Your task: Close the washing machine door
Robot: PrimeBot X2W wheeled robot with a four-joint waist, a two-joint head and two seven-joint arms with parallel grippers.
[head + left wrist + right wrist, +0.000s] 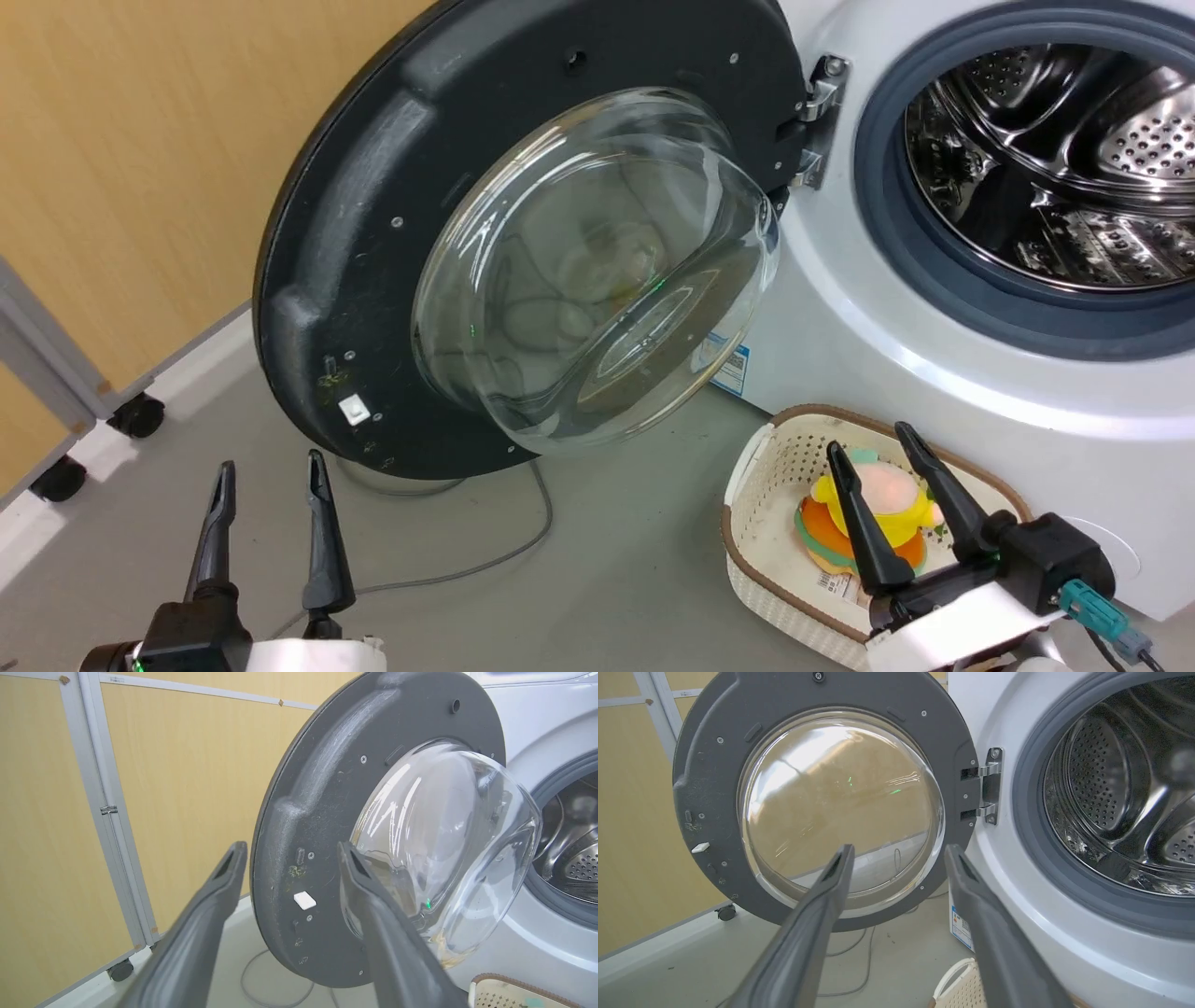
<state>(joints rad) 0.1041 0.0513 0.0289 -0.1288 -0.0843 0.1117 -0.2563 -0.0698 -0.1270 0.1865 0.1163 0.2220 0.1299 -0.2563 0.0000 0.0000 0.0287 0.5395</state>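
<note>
facing the open washing machine door [373, 233], left end effector [271, 459] and right end effector [866, 436] hang parted, empty.

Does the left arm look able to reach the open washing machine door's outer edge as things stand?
Probably yes. The left gripper, open, hovers before the washing machine door, near its free edge, with only floor and a grey cable between.

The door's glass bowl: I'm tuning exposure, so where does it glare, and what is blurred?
Head view: faint white streaks on the glass bowl. Left wrist view: bright streaks on its left side, left gripper soft, out of focus. Right wrist view: broad pale sheen at upper left, right gripper soft too.
</note>
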